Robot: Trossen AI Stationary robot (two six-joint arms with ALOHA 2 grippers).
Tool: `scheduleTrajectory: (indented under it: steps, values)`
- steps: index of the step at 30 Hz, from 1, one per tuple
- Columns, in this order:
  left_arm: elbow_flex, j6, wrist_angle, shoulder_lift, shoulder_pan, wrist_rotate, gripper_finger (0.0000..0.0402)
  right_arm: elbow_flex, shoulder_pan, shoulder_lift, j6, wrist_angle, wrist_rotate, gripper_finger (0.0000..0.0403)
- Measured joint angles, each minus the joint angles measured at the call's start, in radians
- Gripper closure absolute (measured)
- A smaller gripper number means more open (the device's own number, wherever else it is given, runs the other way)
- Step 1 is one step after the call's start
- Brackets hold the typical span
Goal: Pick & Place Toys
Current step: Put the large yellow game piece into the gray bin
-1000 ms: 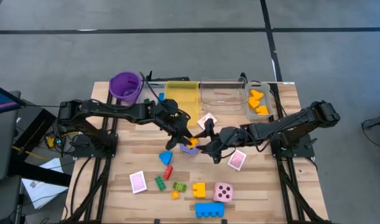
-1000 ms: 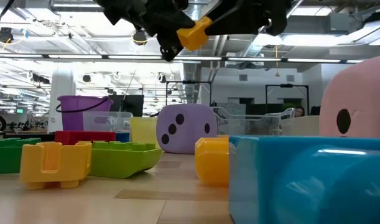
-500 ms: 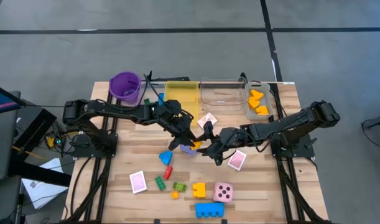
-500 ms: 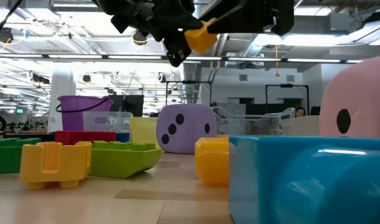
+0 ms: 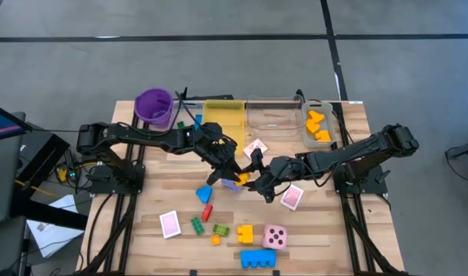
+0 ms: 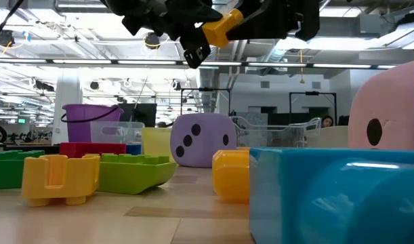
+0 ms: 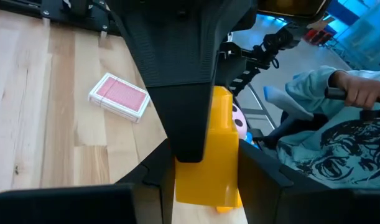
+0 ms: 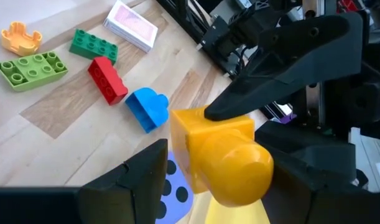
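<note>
Beyond the table edge, a wide hall with ceiling lights and pipework is seen in the low view. On the wooden table [image 5: 142, 207] a purple cup [image 5: 154, 107], a yellow bin [image 5: 223, 119] and a clear bin [image 5: 276, 115] are lined up along the far edge, with orange pieces [image 5: 318, 125] in a further clear bin at the right end. Above the middle of the table a yellow brick [image 5: 242, 178] is held in the air between the 2 grippers: the left gripper [image 5: 227, 166] is closed on it, its dark fingers [image 7: 190, 118] clamped against the brick's sides in the left wrist view, while the right gripper [image 5: 258, 178] has its jaws set narrowly around the brick's other end, and it cannot be told whether they press on it. Under the brick sits the purple die [image 6: 203, 140]. Nearer the front edge lie a blue brick [image 5: 205, 195], a red brick [image 5: 207, 211], 2 green bricks [image 5: 197, 225], a pink die [image 5: 275, 237] and a large blue brick [image 5: 258, 258]. Pink-backed cards [image 5: 169, 224] are scattered on the wood. A person's hand and sleeve [image 7: 339, 118] are seen in the left wrist view.
</note>
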Motion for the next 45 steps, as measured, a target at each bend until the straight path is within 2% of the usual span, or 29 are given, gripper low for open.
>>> scheduleTrajectory:
  steps: [4, 14, 24, 29, 35, 39, 42, 45]
  values:
    - [0.0, 0.0, 0.002, 0.0, 0.0, 0.0, 0.0289, 0.0, 0.0, 0.0, 0.015, 0.0, 0.0, 0.0198]
    - [0.0, -0.002, 0.006, 0.0, 0.003, 0.001, 0.0284, 0.001, 0.0, -0.001, 0.014, 0.0, 0.001, 0.0268]
    - [0.0, 0.003, 0.021, -0.006, 0.013, -0.019, 0.0222, -0.002, 0.002, 0.002, 0.061, -0.018, -0.005, 0.0264]
    - [0.001, 0.013, -0.061, -0.02, 0.05, -0.02, 0.0209, -0.002, 0.005, 0.001, 0.083, -0.013, -0.004, 0.0271]
    - [0.001, 0.149, -0.204, -0.119, 0.145, -0.031, 0.0202, -0.002, 0.003, 0.001, 0.164, -0.009, 0.01, 0.0261]
    - [0.001, 0.252, -0.239, -0.22, 0.211, -0.149, 0.0204, -0.002, 0.001, -0.005, 0.233, -0.009, 0.138, 0.0269]
    - [0.0, 0.344, -0.244, -0.297, 0.252, -0.287, 0.0203, 0.0, -0.012, -0.012, 0.32, -0.006, 0.306, 0.0266]
    - [-0.01, 0.369, -0.243, -0.365, 0.281, -0.407, 0.0204, 0.0, -0.045, -0.039, 0.472, -0.085, 0.444, 0.0255]
